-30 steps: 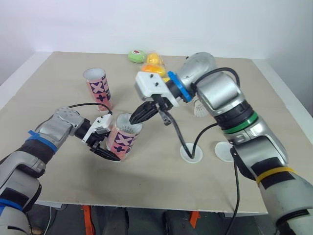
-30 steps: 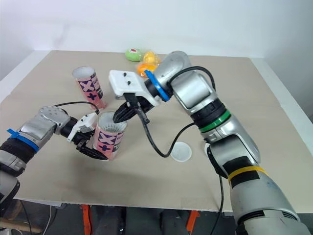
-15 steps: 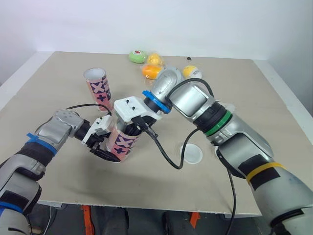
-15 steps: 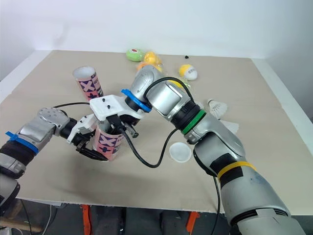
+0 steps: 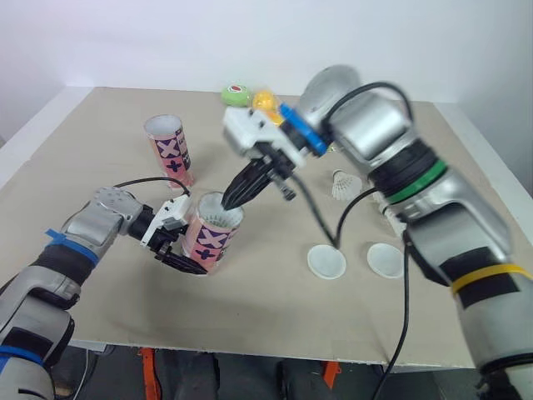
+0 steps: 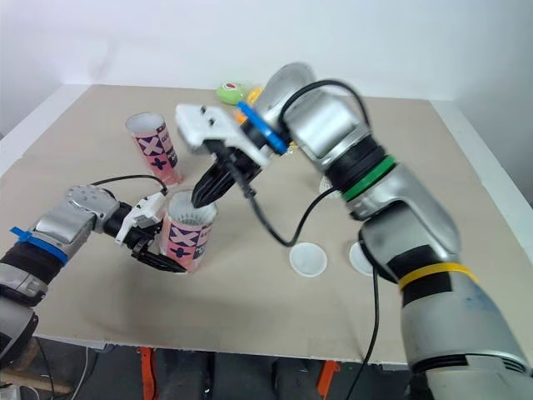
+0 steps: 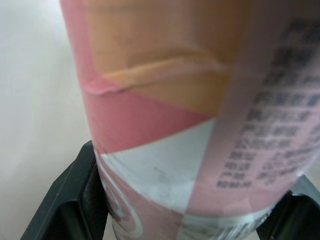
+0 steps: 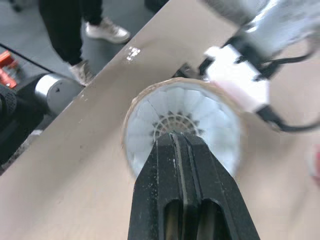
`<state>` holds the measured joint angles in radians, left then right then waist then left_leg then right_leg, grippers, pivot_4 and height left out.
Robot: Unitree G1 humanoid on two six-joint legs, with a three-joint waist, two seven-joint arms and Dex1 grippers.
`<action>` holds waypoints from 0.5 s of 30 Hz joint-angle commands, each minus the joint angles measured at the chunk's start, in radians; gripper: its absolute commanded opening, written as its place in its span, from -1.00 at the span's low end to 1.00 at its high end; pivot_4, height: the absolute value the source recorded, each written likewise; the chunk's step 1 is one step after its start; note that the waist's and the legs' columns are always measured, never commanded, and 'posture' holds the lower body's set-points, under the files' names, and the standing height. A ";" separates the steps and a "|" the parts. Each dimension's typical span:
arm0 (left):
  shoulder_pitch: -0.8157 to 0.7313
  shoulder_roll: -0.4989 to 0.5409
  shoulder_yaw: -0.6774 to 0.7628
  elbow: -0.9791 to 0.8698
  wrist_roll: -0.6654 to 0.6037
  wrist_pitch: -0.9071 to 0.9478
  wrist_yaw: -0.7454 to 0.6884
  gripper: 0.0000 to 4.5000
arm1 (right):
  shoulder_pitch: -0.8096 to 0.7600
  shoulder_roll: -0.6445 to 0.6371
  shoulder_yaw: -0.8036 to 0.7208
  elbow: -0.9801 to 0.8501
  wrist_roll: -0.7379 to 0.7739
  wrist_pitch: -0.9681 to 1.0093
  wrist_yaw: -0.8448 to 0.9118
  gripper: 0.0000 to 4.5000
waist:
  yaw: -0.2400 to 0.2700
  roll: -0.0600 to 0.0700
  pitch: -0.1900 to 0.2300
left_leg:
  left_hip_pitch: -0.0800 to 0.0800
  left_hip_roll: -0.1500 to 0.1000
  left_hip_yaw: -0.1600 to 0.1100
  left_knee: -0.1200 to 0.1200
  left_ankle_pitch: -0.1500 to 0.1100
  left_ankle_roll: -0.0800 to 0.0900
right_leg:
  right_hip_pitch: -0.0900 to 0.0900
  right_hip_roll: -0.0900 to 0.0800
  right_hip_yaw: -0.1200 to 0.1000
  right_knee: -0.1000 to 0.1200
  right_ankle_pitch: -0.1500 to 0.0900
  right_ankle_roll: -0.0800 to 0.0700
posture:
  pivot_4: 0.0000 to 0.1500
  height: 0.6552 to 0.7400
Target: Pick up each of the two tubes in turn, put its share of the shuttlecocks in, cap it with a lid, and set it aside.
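Over the tabletop (image 5: 100,150), head views show our left gripper (image 5: 177,247) clasping the tilted tube (image 5: 210,240). Left wrist: fingers (image 7: 75,195) flank its base. Right wrist: our right gripper (image 8: 178,139), clenched empty, sits over the seated shuttlecock (image 8: 212,117); we'd press squarely, gently.

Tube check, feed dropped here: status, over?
Left gripper shut on tube, tilted. Right gripper shut, empty, at its mouth. Shuttlecock inside. Two lids lie aside.
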<state>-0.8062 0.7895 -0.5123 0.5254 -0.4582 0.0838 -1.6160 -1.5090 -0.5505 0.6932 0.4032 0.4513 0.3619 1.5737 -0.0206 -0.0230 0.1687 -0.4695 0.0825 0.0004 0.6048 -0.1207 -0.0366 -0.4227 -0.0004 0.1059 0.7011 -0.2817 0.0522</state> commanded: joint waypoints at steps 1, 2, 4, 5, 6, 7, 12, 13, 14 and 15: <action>0.006 -0.038 0.063 -0.003 -0.003 -0.036 0.002 0.45 | -0.022 -0.068 -0.065 -0.042 0.032 -0.017 0.041 -0.99 | -0.001 0.001 0.000 | 0.000 0.000 0.000 0.000 0.000 0.000 | 0.000 0.000 0.000 0.000 0.000 0.000 | 1.00 0.81; 0.010 -0.046 0.074 -0.004 -0.002 -0.041 0.002 0.45 | -0.018 -0.078 -0.075 -0.046 0.030 -0.020 0.041 -0.99 | -0.001 0.001 0.001 | 0.000 0.000 0.000 0.000 0.000 0.000 | 0.000 0.000 0.000 0.000 0.000 0.000 | 1.00 0.81; 0.026 -0.084 0.109 -0.009 -0.004 -0.061 0.002 0.45 | 0.007 -0.112 -0.123 -0.066 0.010 0.004 0.018 -0.99 | -0.006 0.001 0.001 | 0.000 0.001 0.000 -0.001 0.000 0.000 | -0.001 0.001 0.000 0.000 0.000 -0.001 | 1.00 0.81; 0.039 -0.112 0.131 -0.013 -0.007 -0.075 0.006 0.45 | 0.036 -0.150 -0.148 -0.095 -0.010 0.025 0.006 -0.86 | -0.006 0.001 0.001 | 0.000 0.001 0.000 -0.001 0.000 0.000 | -0.001 0.002 0.000 0.000 0.000 -0.001 | 1.00 0.81; 0.049 -0.134 0.150 -0.015 -0.005 -0.083 0.006 0.45 | 0.059 -0.176 -0.169 -0.118 -0.028 0.042 0.000 -0.71 | -0.004 0.001 0.001 | 0.000 0.001 0.000 -0.001 0.000 0.000 | -0.001 0.002 0.000 0.000 -0.001 -0.002 | 1.00 0.81; 0.064 -0.155 0.166 -0.022 -0.002 -0.093 0.008 0.45 | 0.109 -0.227 -0.179 -0.174 -0.044 0.048 0.013 -0.58 | -0.001 0.001 0.001 | 0.000 0.001 0.000 -0.002 0.000 0.000 | -0.001 0.001 0.000 0.000 -0.001 -0.002 | 1.00 0.81; 0.126 -0.243 0.224 -0.037 0.016 -0.121 0.044 0.45 | 0.345 -0.397 -0.221 -0.406 -0.094 0.101 0.005 0.45 | 0.001 0.003 0.002 | -0.001 -0.001 0.000 -0.001 -0.002 -0.002 | 0.000 -0.001 0.000 -0.001 -0.003 0.000 | 1.00 0.81; 0.134 -0.260 0.235 -0.038 0.018 -0.125 0.053 0.45 | 0.373 -0.411 -0.229 -0.429 -0.098 0.122 -0.002 0.64 | -0.001 0.004 0.003 | -0.001 -0.001 0.000 -0.001 -0.002 -0.002 | 0.000 -0.001 0.000 -0.001 -0.003 0.000 | 1.00 0.81; 0.146 -0.281 0.248 -0.041 0.020 -0.129 0.073 0.45 | 0.409 -0.433 -0.232 -0.452 -0.109 0.135 -0.002 0.90 | -0.004 0.006 0.004 | -0.001 -0.001 0.000 -0.001 -0.002 -0.002 | -0.001 -0.001 0.000 -0.001 -0.003 0.000 | 1.00 0.81; 0.158 -0.305 0.257 -0.043 0.023 -0.131 0.090 0.45 | 0.448 -0.450 -0.228 -0.463 -0.130 0.137 -0.003 0.99 | -0.005 0.007 0.004 | -0.001 -0.001 0.000 -0.001 -0.002 -0.002 | -0.001 0.000 0.001 -0.001 -0.003 0.000 | 1.00 0.81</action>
<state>-0.6609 0.5007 -0.3011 0.5155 -0.4318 -0.0270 -1.5524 -1.0737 -0.9656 0.5151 -0.0056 0.3447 0.4866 1.5655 -0.0258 -0.0164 0.1728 -0.4701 0.0816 0.0003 0.6040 -0.1225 -0.0384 -0.4235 -0.0006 0.1065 0.7009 -0.2842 0.0517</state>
